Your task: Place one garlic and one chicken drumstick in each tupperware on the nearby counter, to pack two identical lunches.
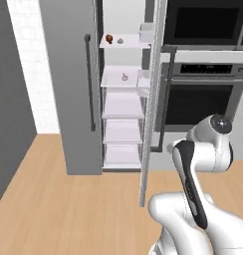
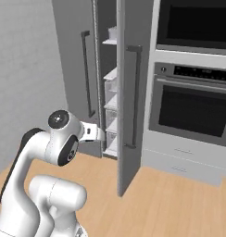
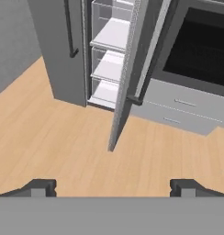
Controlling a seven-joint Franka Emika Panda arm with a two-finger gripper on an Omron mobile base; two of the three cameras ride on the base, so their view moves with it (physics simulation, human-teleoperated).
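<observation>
A brown chicken drumstick [image 1: 109, 38] lies on the top shelf of the open fridge, with a pale garlic [image 1: 120, 41] just to its right. Another garlic [image 1: 125, 76] sits on the shelf below. My gripper [image 3: 113, 188] is open, its fingertips [image 3: 39, 187] spread wide with nothing between them. It hangs high over the wooden floor, well short of the fridge and at about the height of those shelves. The tupperware and the counter are out of view.
The fridge's right door [image 1: 152, 99] stands open edge-on toward me, between the shelves and the wall oven [image 1: 203, 94]. The left door [image 1: 68, 84] is shut. The lower shelves [image 3: 109, 64] are bare. Drawers [image 3: 182, 105] sit under the oven. Open wooden floor [image 3: 63, 137] lies ahead.
</observation>
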